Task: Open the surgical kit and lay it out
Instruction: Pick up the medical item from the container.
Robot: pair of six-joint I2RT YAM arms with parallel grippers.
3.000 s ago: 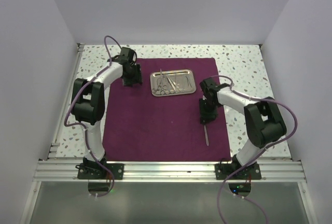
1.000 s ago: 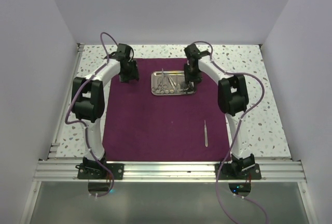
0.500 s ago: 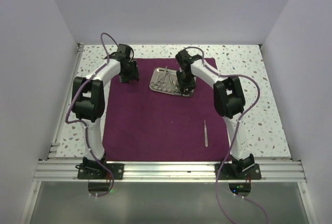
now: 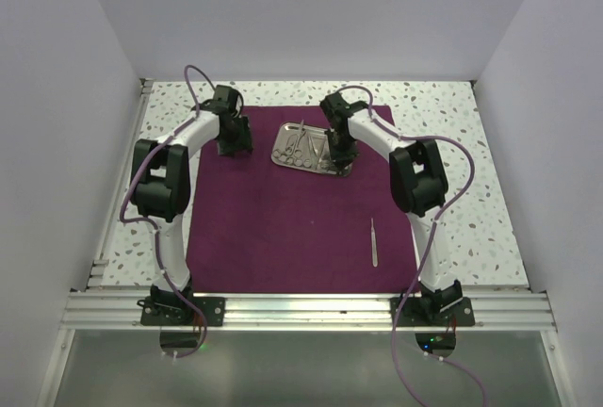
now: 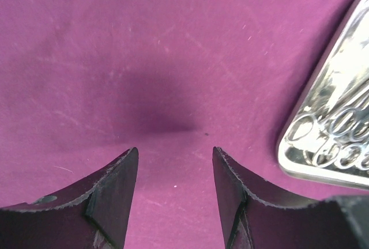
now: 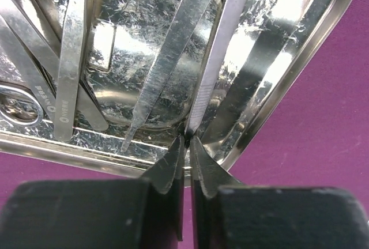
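Right end effector (image 6: 185,142) is low over one corner of the small shiny rectangular steel tray (image 6: 69,145). Its fingers are pressed together on the near tip of a thin flat silver instrument (image 6: 216,59). It looks like tweezers, though the view is too close to be sure. Just left of the pinch lies a second tapered silver blade (image 6: 167,59), and further left a ring handle (image 6: 17,108), both inside the tray. The tray sits slightly askew on the dark purple cloth wrap (image 5: 144,59), which is spread flat on the speckled desk (image 4: 452,124). Left end effector (image 5: 174,152) hovers over bare cloth, fingers apart with nothing between them. The tray's corner is ahead and to its right, not touching. Well behind the right end effector, toward its arm's base, one slim silver probe (image 4: 373,243) lies alone on the cloth.
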